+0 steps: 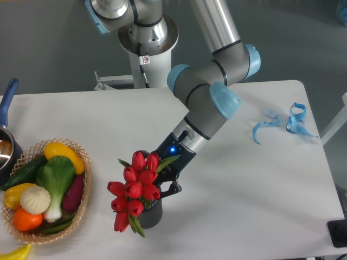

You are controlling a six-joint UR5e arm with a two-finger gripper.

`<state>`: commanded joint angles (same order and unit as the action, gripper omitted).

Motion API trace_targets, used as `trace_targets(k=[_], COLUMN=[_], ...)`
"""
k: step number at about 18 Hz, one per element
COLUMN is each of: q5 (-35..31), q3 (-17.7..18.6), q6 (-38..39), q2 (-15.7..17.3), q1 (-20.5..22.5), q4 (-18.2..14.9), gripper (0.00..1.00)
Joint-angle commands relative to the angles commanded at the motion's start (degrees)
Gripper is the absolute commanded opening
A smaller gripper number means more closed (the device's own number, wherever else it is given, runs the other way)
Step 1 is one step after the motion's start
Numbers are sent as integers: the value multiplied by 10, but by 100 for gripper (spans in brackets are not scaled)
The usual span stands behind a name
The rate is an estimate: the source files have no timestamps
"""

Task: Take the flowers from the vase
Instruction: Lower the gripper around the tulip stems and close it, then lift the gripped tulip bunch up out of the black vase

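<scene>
1. Bunch of red tulip buds with green stems and leaves (134, 189) sits in the small dark grey ribbed cylindrical vase (152, 215), near the front edge of the white table (255, 189). Blooms lean left and hang over the vase, hiding most of its mouth.
2. Black two-finger gripper (161, 181) on the grey-and-blue arm is right behind the bunch at bloom height. One dark finger shows just right of the buds; the other is hidden by flowers.
3. The fingers are no longer spread, but can't tell if they are pinching the stems: the contact area is partly blocked.
4. Stems themselves are mostly hidden behind buds and leaves.
5. Left: woven wicker basket (82, 203) of toy vegetables, well apart from the vase.
6. Far left: dark pot with blue handle (7, 103), cropped by the frame edge.
7. Right: curled blue ribbon scraps (293, 122) on the table, well apart from everything.
</scene>
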<state>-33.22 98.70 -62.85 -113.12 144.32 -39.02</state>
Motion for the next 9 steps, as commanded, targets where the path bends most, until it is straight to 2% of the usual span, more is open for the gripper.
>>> trace_targets(k=[3,4,9], q5=[1,3,38], q3=[-1,-1,-10], q6=[19,45,109], q2=[4,19,37], q1=[3,4,14], q4=[0,0,0], gripper=[0,0,0])
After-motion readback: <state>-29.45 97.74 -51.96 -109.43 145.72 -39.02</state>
